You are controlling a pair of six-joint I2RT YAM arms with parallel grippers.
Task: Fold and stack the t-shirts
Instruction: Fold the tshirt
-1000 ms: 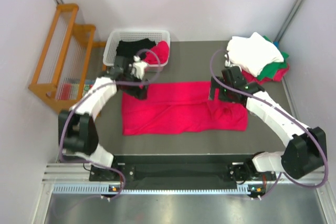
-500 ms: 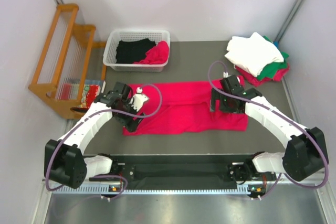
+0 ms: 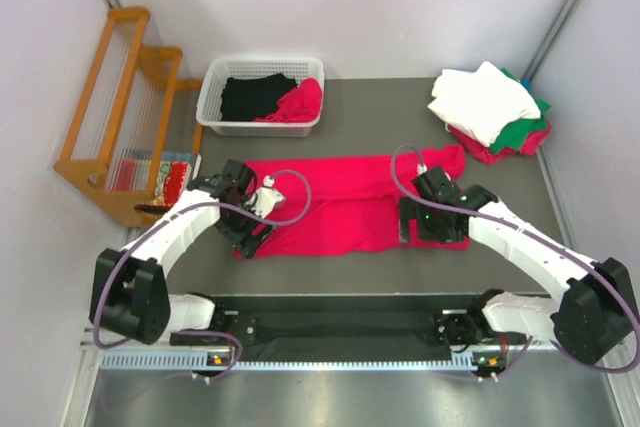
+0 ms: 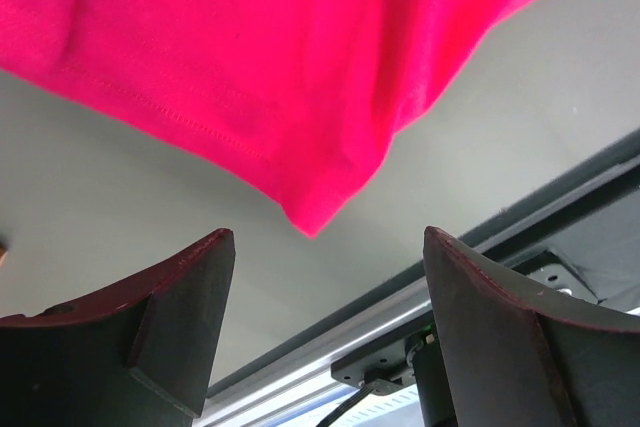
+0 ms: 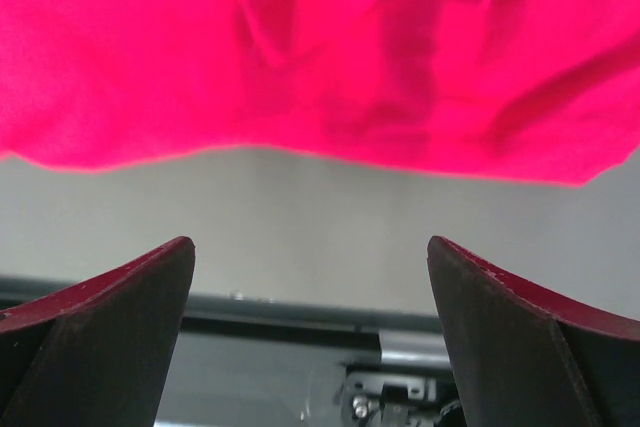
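Note:
A crimson-red t-shirt lies spread flat across the middle of the table. My left gripper hovers open over its near-left corner. In the left wrist view that corner points down between the open fingers, untouched. My right gripper is open over the shirt's near right edge. The right wrist view shows the red hem just beyond the gripper, with bare table between the tips. Folded t-shirts are stacked at the back right, white on top of green and red.
A white lattice basket at the back left holds black and red clothes. A wooden rack stands off the table's left side. The black front rail runs along the near edge.
My left arm swung from the shirt's back-left edge near the basket to its near-left corner. My right gripper moved toward the near edge. Both stayed open.

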